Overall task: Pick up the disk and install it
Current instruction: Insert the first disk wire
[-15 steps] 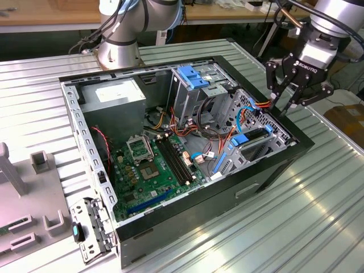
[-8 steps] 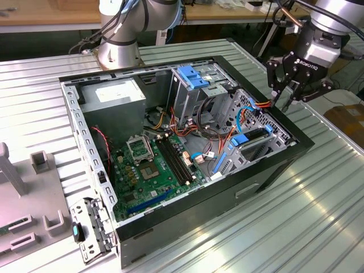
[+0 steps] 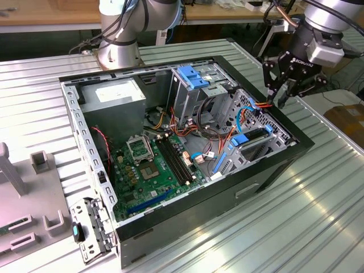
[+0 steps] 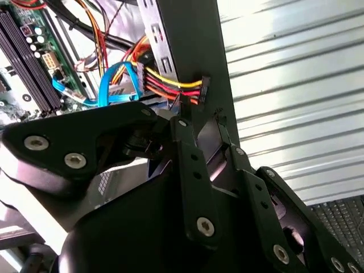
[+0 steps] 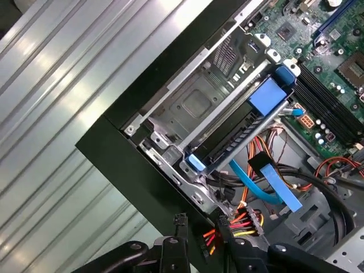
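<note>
The ribbed metal table [image 3: 318,216] carries the open case [image 3: 187,216], which takes the middle of the exterior view. Inside the case, at the right of that view, sits the low drive bay [image 5: 193,105], and the disk [image 5: 239,133] lies in this bay. In the first wrist view, blue plastic shows at both ends of the disk, and the larger blue piece is at the upper right of the frame, towards the board [image 5: 318,51]. So I judge that the picking up and the sliding in are done. The disk looks seated, though I cannot tell if it is latched. The gripper [image 4: 198,112] is at the upper right of the exterior view, over the rim of the case, and it holds nothing. Its jaws stand apart, and the power connector [image 4: 203,91], with yellow, red and black wires, is just beyond the tips, not clamped. The flat blue cable [image 5: 273,185] seems to hang free beside the disk, so the cabling is probably what is left
</note>
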`<state>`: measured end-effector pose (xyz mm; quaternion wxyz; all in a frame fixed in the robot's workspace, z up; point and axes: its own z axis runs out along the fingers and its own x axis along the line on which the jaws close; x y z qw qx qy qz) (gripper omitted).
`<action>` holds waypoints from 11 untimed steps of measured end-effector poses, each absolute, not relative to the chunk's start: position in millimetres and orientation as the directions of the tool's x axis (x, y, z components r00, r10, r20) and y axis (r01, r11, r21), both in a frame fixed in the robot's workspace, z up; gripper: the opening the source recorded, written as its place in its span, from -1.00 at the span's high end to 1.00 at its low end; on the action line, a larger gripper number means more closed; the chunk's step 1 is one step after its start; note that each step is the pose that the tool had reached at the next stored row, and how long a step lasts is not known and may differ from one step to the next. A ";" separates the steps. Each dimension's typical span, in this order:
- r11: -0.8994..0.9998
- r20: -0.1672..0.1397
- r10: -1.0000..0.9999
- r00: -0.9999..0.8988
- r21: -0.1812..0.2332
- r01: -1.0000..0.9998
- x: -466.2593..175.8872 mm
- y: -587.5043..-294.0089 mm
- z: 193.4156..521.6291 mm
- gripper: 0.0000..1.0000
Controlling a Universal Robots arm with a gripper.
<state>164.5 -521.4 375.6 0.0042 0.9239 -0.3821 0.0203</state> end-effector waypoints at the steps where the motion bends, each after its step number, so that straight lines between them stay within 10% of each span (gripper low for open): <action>1: -0.714 0.041 -0.700 0.713 -0.008 -0.700 164.5 -516.9 374.9 0.34; 11: -0.837 0.067 -0.547 0.834 -0.015 -0.547 164.5 -513.2 370.1 0.34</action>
